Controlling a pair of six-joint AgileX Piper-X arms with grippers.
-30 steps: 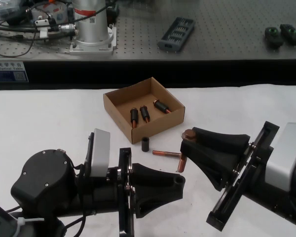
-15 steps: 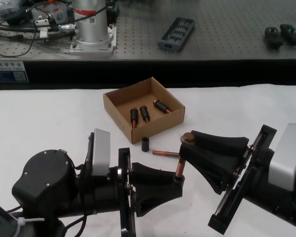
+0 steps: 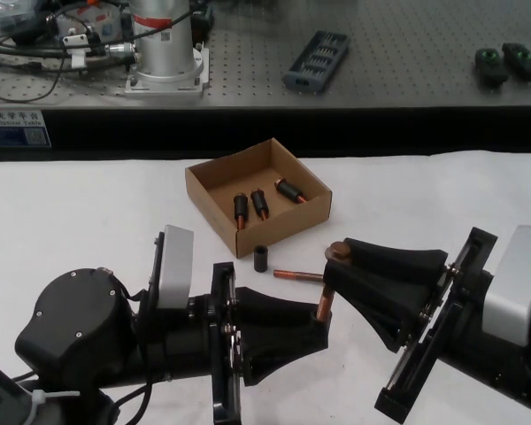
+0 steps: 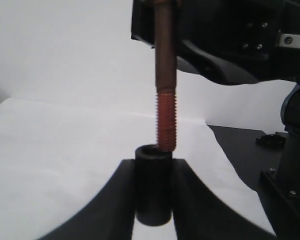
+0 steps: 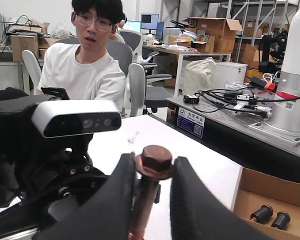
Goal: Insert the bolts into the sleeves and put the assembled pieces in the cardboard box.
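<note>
My left gripper is shut on a black sleeve, held upright with its bore facing up. My right gripper is shut on a copper bolt just under its hex head. The bolt hangs vertically; its threaded tip is at the right of the sleeve's rim, not yet in the mouth. In the high view the two grippers meet near the bench's middle, with the bolt between them. The cardboard box behind them holds three assembled pieces. A loose black sleeve and a loose bolt lie in front of the box.
A dark bench with a metal column, cables, a black rack and two black parts runs behind the white surface. The left arm's body with its camera sits close in front of the right wrist camera.
My right gripper lowered the bolt until its tip met the sleeve in my left gripper. My left gripper shifted slightly.
</note>
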